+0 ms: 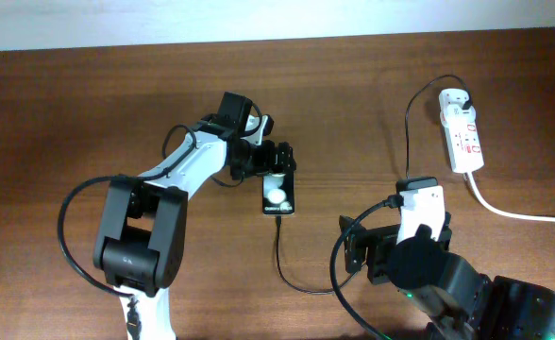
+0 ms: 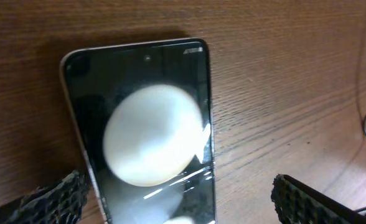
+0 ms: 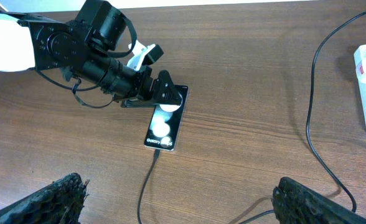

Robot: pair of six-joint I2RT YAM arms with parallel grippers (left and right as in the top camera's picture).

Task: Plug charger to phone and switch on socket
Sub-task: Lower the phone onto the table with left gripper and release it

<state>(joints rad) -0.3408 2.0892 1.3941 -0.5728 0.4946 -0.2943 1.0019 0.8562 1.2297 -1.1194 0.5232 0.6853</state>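
Bright even light; round white shapes on phone (image 2: 152,143); close-up blurred.

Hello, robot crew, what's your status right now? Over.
Left gripper open, fingers astride the phone. Right gripper open, empty. Charger cable reaches phone's bottom edge. Socket apart from both, switches unreadable; nothing blocking it.

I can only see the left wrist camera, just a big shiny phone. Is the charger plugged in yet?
Observer: The charger tip meets the phone at its bottom edge; whether it's fully in, I cannot tell.
Kid: Where's the socket?
Observer: The socket lies far to the right, nothing gripping it.
Kid: And the other arm?
Observer: The right gripper hangs open nearer the front, holding nothing.
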